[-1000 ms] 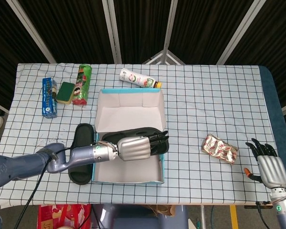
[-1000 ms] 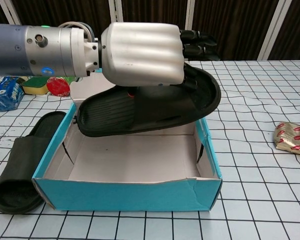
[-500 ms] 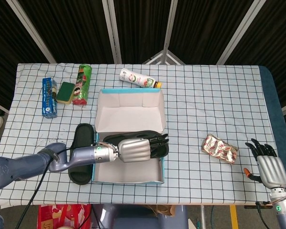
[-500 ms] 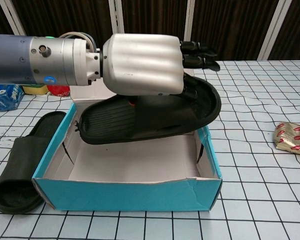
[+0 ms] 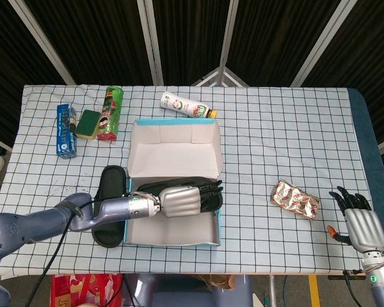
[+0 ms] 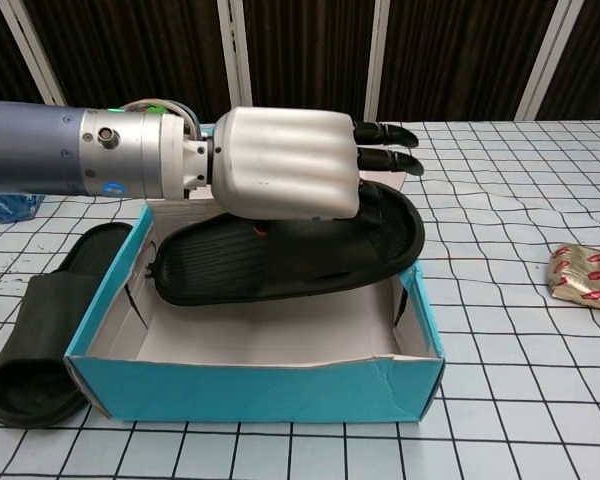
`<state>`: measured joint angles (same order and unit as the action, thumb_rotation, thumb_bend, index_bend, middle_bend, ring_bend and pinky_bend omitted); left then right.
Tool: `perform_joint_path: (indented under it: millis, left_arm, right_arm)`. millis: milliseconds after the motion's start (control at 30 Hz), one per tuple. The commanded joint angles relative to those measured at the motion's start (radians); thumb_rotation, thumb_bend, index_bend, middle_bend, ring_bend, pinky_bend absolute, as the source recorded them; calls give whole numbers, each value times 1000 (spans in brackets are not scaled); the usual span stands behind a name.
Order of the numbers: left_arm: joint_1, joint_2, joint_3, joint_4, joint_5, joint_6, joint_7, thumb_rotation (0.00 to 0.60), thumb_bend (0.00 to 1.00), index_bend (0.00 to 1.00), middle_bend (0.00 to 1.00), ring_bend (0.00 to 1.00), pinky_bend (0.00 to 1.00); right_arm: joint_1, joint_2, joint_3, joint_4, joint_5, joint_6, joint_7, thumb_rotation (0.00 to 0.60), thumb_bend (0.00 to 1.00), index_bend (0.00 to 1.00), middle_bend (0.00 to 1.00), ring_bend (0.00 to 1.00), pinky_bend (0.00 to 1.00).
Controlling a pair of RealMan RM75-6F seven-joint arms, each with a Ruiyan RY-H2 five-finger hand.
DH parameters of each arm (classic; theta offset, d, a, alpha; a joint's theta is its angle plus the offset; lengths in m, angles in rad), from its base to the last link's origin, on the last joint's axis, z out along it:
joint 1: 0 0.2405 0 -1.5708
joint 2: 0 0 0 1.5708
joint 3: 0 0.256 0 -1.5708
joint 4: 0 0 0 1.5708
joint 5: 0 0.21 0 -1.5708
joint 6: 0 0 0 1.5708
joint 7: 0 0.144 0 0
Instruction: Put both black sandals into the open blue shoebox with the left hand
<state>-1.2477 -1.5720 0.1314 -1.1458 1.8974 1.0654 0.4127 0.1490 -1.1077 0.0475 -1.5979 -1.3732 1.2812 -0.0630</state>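
Note:
My left hand holds one black sandal over the open blue shoebox. The sandal hangs at the box's rim, toe end by the right wall, heel end toward the left wall. The hand's long fingers stretch out above the toe; what grips the sandal underneath is hidden by the hand. The second black sandal lies flat on the checked cloth just left of the box. My right hand rests at the table's front right corner, fingers apart and empty.
At the back left lie a green chips can, a green sponge and a blue carton. A white bottle lies behind the box lid. A crumpled foil packet sits right of the box.
My left hand has lowered the sandal further toward the box and drawn it slightly back to the left. The right hand and the other sandal have stayed put.

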Motion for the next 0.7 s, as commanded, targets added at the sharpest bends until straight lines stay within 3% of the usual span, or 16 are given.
perform_joint_path:
  millis: [33, 700]
  left_arm:
    - [4, -12, 0, 14, 11, -1, -14, 600, 260, 438, 438, 68, 48]
    - [30, -35, 6, 72, 40, -20, -77, 600, 260, 423, 484, 68, 49]
  right_arm:
    - [0, 0, 0, 1, 1, -1, 0, 600, 291, 163, 85, 158, 100]
    - [4, -4, 0, 2, 10, -11, -8, 600, 291, 163, 84, 158, 100]
